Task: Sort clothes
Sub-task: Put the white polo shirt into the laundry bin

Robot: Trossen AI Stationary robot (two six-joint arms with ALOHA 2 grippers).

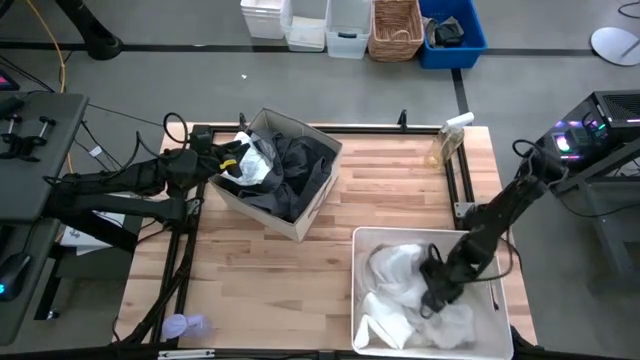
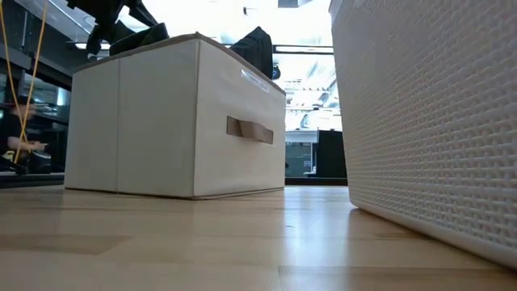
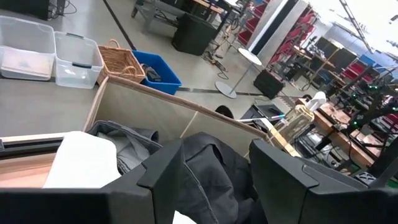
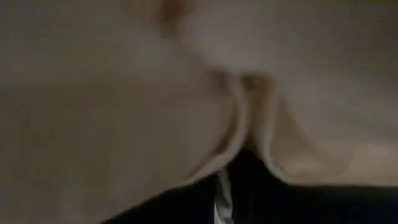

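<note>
A beige fabric box (image 1: 290,205) stands at the table's far left and also shows in the low view (image 2: 174,121). It holds a black-grey garment (image 1: 295,170) and a white piece (image 1: 255,165). My left gripper (image 1: 232,158) is open over the box's left rim. In the left wrist view the dark garment (image 3: 211,174) shows in the gap between its fingers. A white basket (image 1: 500,330) at the near right holds white clothes (image 1: 395,275). My right gripper (image 1: 435,290) is down among them. Its wrist view shows only pale cloth (image 4: 155,93) close up.
A clear bottle (image 1: 450,140) stands near the table's far right corner. A small lavender object (image 1: 185,325) lies at the near left corner. Bare wood lies between the box and the basket (image 2: 428,121). Bins and a wicker basket (image 1: 395,28) stand on the floor beyond.
</note>
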